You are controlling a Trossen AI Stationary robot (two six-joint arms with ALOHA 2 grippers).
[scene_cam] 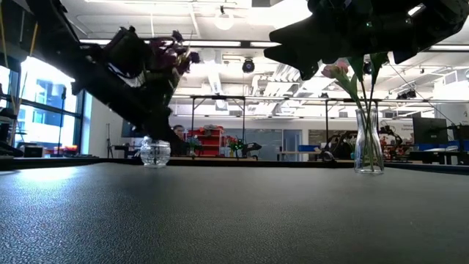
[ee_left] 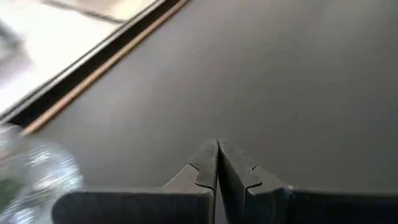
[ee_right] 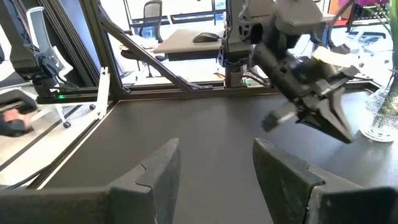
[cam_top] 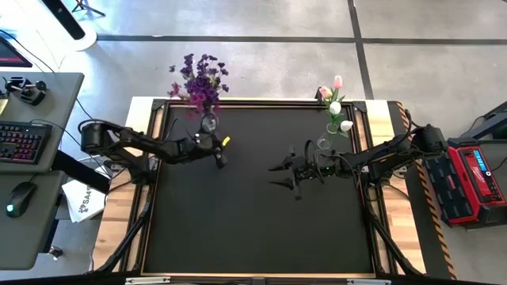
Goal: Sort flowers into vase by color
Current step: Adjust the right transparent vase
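High view: we see a black mat (cam_top: 253,214) covering the table, with both arms reaching in over its far half. The left gripper (cam_top: 221,161) hangs low over the mat just beside a small round glass vase (cam_top: 208,123) that holds the purple flowers (cam_top: 200,79); this vase stands at the mat's far edge, left of centre. In the left wrist view its fingers (ee_left: 208,168) are pressed together with nothing between them, and the vase shows as a blur at the frame's edge.

The right gripper (cam_top: 287,176) sits near the middle of the mat, pointing toward the left arm. In the right wrist view we see its two fingers (ee_right: 158,171) spread apart, empty, with bare mat between them and the left gripper (ee_right: 333,121) across from it. Behind the right arm, at the far right of the mat, a slim clear vase (cam_top: 324,141) holds the pink and white tulips (cam_top: 335,103).

In the low view we find the round vase (scene_cam: 154,152) on the left and the tall vase (scene_cam: 368,141) on the right, both upright and well apart, a pink bud (scene_cam: 335,70) leaning out of the tall one. No flower lies loose on the mat that we can see. To the left of the table stands a desk with a keyboard (cam_top: 22,141) and a mouse (cam_top: 21,196).
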